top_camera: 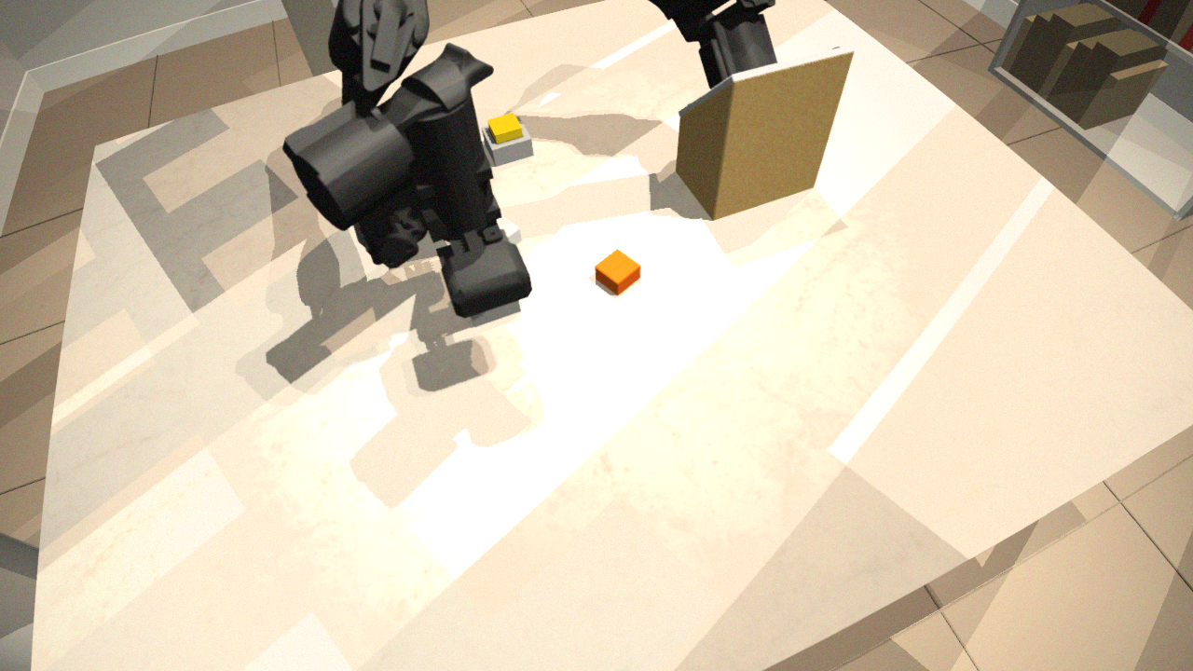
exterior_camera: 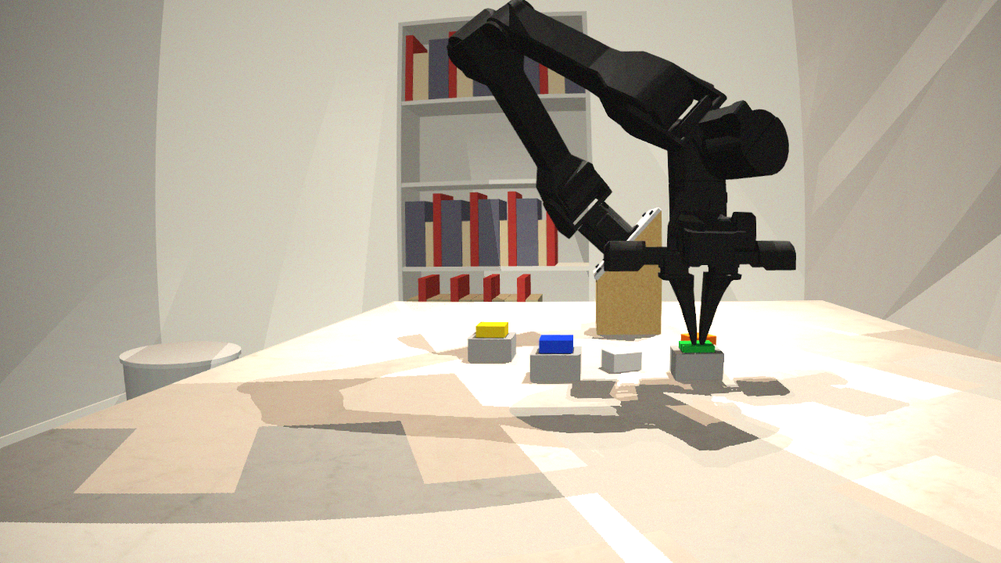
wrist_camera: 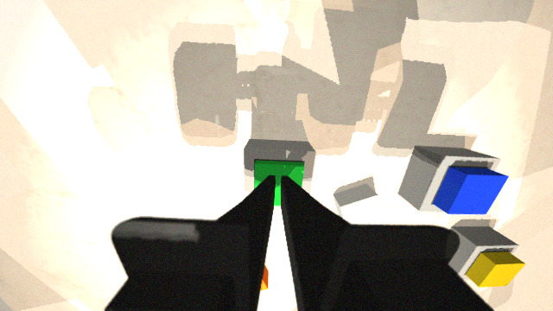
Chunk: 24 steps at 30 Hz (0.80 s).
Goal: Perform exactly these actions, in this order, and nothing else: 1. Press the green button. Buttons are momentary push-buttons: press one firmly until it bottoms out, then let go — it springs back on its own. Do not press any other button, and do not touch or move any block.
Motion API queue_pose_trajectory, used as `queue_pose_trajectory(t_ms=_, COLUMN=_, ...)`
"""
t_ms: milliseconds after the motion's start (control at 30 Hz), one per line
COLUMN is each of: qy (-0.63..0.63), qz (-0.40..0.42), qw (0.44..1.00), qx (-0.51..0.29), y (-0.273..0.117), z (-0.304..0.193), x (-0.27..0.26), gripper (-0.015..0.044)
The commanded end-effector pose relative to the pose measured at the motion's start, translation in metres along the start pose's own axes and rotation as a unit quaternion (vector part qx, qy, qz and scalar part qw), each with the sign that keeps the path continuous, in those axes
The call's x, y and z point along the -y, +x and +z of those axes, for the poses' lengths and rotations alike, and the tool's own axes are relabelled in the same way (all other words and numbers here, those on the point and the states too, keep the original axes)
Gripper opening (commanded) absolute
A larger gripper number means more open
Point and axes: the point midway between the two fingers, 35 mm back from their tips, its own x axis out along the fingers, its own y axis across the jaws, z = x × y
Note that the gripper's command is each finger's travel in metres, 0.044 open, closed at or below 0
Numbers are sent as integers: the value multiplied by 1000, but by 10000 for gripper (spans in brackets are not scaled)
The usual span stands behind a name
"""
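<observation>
Wrist view shows my clenched, empty gripper (wrist_camera: pixel 277 183) at 12 o'clock pressing the green button (wrist_camera: pixel 289 170); I judge release upward comes next.

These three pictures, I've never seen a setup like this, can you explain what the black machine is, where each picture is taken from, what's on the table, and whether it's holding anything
The black machine is a jointed robot arm ending in a two-fingered claw. One picture looks down from above, one looks across the table from the side, and one comes from a camera on the arm's wrist, looking along the claw's fingers.

On the table stand three push-buttons in grey housings: a yellow button, a blue button and a green button. There is also a small white block, an orange block and a tall cardboard box.

The claw is shut and holds nothing. Its closed fingertips point straight down onto the green button's top, seemingly pressing it; the top view hides that button under the arm.
</observation>
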Motion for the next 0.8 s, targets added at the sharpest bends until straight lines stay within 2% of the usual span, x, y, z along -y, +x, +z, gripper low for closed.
queue_pose_trajectory(t_ms=0, qy=-4, qz=-3, qw=1000, qx=-3, y=2, z=-3, x=1, gripper=20)
queue_pose_trajectory(t_ms=200, qy=-4, qz=-3, qw=1000, qx=-3, y=2, z=-3, x=1, gripper=20)
queue_pose_trajectory(t_ms=333, qy=-4, qz=-2, qw=1000, qx=-3, y=-31, z=-2, x=0, gripper=20)
queue_pose_trajectory(t_ms=433, qy=-4, qz=-2, qw=1000, qx=-3, y=-33, z=-3, x=0, gripper=20)
queue_pose_trajectory(t_ms=533, qy=-13, qz=5, qw=1000, qx=-2, y=-39, z=-5, x=-13, gripper=99)
queue_pose_trajectory(t_ms=767, qy=-29, qz=22, qw=999, qx=-3, y=-73, z=-32, x=-90, gripper=282)
